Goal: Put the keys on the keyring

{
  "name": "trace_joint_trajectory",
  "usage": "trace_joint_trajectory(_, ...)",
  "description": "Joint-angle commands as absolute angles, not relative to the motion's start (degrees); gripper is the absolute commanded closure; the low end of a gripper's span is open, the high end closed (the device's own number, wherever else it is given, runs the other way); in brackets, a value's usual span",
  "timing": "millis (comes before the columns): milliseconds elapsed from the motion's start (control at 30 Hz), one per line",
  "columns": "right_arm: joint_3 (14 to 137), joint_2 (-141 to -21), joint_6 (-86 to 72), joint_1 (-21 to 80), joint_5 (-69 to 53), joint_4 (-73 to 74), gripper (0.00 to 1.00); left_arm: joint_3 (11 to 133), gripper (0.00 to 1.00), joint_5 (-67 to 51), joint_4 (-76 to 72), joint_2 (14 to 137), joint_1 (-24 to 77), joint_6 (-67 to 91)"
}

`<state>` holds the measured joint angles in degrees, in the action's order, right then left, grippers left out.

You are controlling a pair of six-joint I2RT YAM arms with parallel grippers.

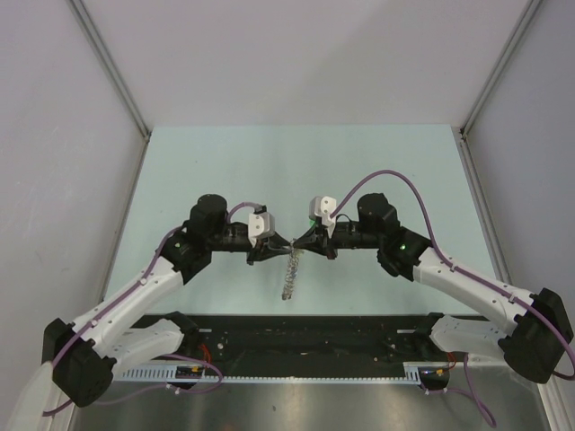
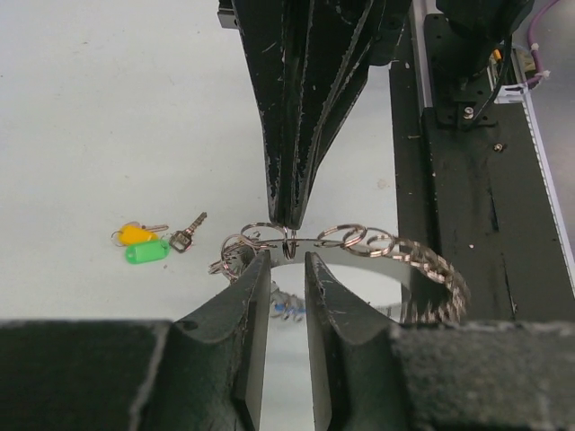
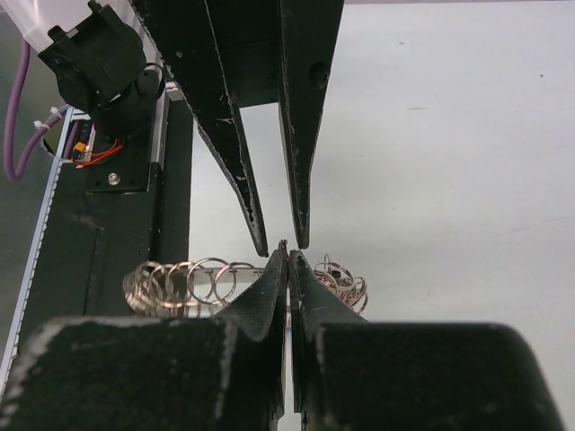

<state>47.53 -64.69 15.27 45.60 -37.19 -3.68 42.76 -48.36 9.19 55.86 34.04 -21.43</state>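
The keyring (image 1: 289, 278), a chain of small grey metal loops, hangs between my two grippers above the table. My right gripper (image 3: 287, 254) is shut on one thin loop of it, with loops spread to both sides (image 3: 184, 283). In the left wrist view the right gripper (image 2: 289, 224) comes down from above onto the keyring (image 2: 422, 260). My left gripper (image 2: 283, 259) is open, its jaws either side of the held loop and not gripping it. The keys (image 2: 144, 247), with green and yellow heads, lie on the table to the left, apart from the ring. They are hidden in the top view.
A black rail (image 1: 314, 337) runs along the near edge under both arms, also in the left wrist view (image 2: 467, 180). The pale green table (image 1: 225, 162) stretches behind the grippers, with grey walls on three sides.
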Motion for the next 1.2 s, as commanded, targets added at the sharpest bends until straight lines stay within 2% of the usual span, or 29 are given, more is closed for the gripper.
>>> trace_joint_trajectory(0, 50.0, -64.0, 15.8, 45.4, -38.8, -7.2, 1.00, 44.0, 0.75, -50.4, 7.5, 56.2, 34.9, -21.3)
trace_joint_trajectory(100, 50.1, -64.2, 15.8, 45.5, -39.0, -6.9, 1.00, 44.1, 0.75, -50.6, 7.3, 56.4, 35.2, -21.0)
trace_joint_trajectory(500, 50.1, -64.3, 16.4, 46.6, -38.8, -5.9, 1.00, 43.6, 0.91, -50.4, 5.5, 56.6, 36.3, -19.4)
trace_joint_trajectory(633, 50.2, -64.4, 16.8, 47.1, -38.7, -5.2, 1.00, 42.5, 0.99, -50.7, 3.2, 56.5, 36.4, -18.0)
trace_joint_trajectory(800, 50.4, -64.2, 16.4, 47.2, -38.1, -4.7, 1.00, 41.6, 1.00, -50.9, 1.0, 56.8, 36.7, -16.3)
trace_joint_trajectory(867, 50.5, -63.2, 15.6, 47.0, -37.4, -4.5, 0.93, 40.0, 1.00, -50.9, -3.1, 56.2, 36.7, -14.3)
trace_joint_trajectory(900, 50.5, -62.6, 14.3, 46.7, -36.3, -4.4, 0.87, 39.0, 1.00, -51.0, -5.1, 55.1, 36.7, -13.5)
trace_joint_trajectory(933, 50.5, -61.1, 13.5, 46.3, -35.7, -4.4, 0.73, 38.1, 1.00, -51.0, -7.1, 54.7, 36.7, -12.5)
trace_joint_trajectory(1000, 50.5, -59.2, 12.0, 44.9, -33.5, -3.9, 0.64, 35.2, 1.00, -51.1, -13.1, 53.8, 36.7, -9.7)
trace_joint_trajectory(1033, 50.5, -58.3, 11.0, 44.5, -32.9, -3.6, 0.55, 34.5, 1.00, -51.0, -14.7, 53.4, 36.7, -8.5)
trace_joint_trajectory(1167, 50.4, -54.0, 9.8, 43.0, -29.4, -0.7, 0.53, 31.3, 1.00, -51.0, -23.6, 53.4, 36.7, -3.4)
